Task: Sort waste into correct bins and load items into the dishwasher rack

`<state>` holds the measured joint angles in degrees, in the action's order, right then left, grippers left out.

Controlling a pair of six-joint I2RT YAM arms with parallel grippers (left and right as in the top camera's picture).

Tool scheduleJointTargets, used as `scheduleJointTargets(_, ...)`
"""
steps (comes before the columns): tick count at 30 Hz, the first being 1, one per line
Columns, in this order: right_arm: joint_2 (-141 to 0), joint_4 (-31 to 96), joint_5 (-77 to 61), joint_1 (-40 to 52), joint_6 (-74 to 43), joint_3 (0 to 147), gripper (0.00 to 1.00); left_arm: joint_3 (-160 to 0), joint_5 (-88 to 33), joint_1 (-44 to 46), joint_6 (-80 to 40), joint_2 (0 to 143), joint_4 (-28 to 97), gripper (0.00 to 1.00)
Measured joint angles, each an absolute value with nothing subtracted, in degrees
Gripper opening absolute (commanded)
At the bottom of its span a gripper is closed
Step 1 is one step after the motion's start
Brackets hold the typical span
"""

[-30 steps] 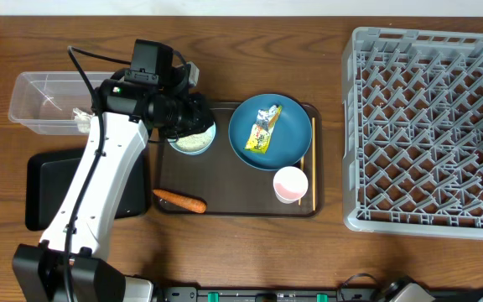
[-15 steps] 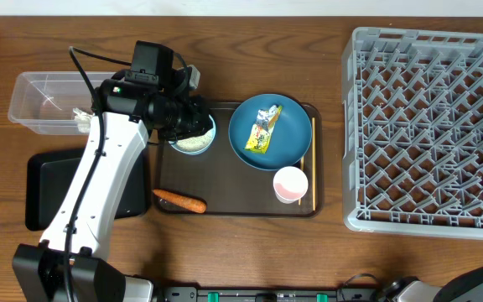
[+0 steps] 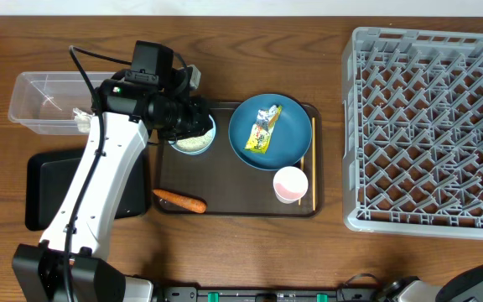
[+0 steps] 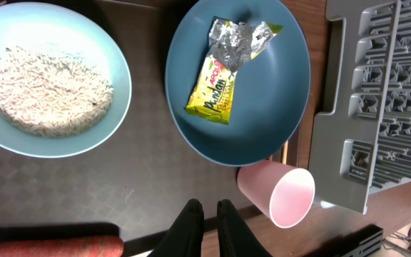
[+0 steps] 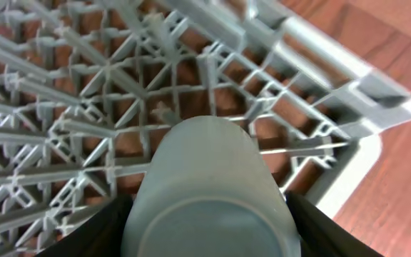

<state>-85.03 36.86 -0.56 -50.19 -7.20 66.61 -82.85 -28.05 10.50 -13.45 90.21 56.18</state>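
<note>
Wooden table [image 3: 225, 50] fills the overhead view, and very little on it has changed in the last second. The biggest change is the right arm's dark bulk sliding into the lower right corner, and the left wrist has stayed put over the bowl [image 4: 123, 86]. Nothing on the serving tray [image 3: 225, 180] has moved. I take it that loading is under way while sorting is paused. The right gripper [image 5: 205, 203] has its jaws spread around the light blue cup [image 5: 205, 164], holding it just above a corner of the dishwasher rack [image 3: 426, 126], which otherwise looks unloaded. The left gripper [image 4: 207, 210] hangs over the tray with jaws pinched nearly together and nothing between them, so the waste below awaits a fresh grasp. By count, there is one rack, one brown serving tray, one flat black tray [image 3: 44, 193], one clear tub [image 3: 40, 96] and one dark blue plate [image 3: 288, 143]. There is one bowl, holding a single heap of rice [image 4: 48, 89]. Cups number two: the blue one aloft, and the pink cup [image 3: 290, 184] lying on the tray beside the plate. One carrot [image 3: 179, 200] lies at the tray's near left, and one yellow wrapper [image 3: 264, 130] rests on the plate. The chopsticks [image 3: 312, 159] show as a thin wooden line along the tray's right edge, too slim to count apart. One white crumpled scrap, probably the tissue [image 3: 80, 117], sits in the tub beside the arm.
</note>
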Motion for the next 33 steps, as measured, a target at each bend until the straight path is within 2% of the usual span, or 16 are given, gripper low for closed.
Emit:
scheduleJointTargets(20, -90.06, 38.39, 0.01, -50.83, -7.25, 67.81, 0.03, -82.83, -28.05, 10.50, -13.43, 90.21, 56.40, 0.11)
scheduleJointTargets(21, -90.08, 38.28, 0.01, -50.83, -7.25, 67.81, 0.11, -82.83, -28.03, 10.50, -13.43, 90.21, 56.40, 0.11)
scheduleJointTargets(22, -90.11, 38.26, 0.01, -50.83, -7.25, 67.81, 0.36, -82.83, -28.03, 10.50, -13.43, 90.21, 56.40, 0.11)
scheduleJointTargets(23, -90.11, 38.28, 0.01, -50.83, -7.25, 67.81, 0.75, -82.85, -28.05, 10.50, -13.43, 90.21, 56.40, 0.12)
scheduleJointTargets(24, -90.11, 38.28, -0.16, -50.83, -7.60, 67.81, 0.99, -82.83, -28.05, 10.50, -13.43, 90.21, 56.40, 0.13)
scheduleJointTargets(26, -90.11, 38.26, -1.08, -50.85, -7.64, 67.81, 0.99, -82.83, -28.01, 10.50, -13.26, 90.21, 56.40, 0.17)
scheduleJointTargets(28, -90.11, 38.24, -3.22, -50.83, -7.62, 67.81, 0.99, -82.83, -28.01, 10.50, -13.04, 90.21, 56.38, 0.26)
scheduleJointTargets(33, -90.11, 38.33, -12.51, -50.83, -7.62, 67.81, 0.99, -82.83, -27.62, 10.50, -13.10, 90.21, 56.42, 0.33)
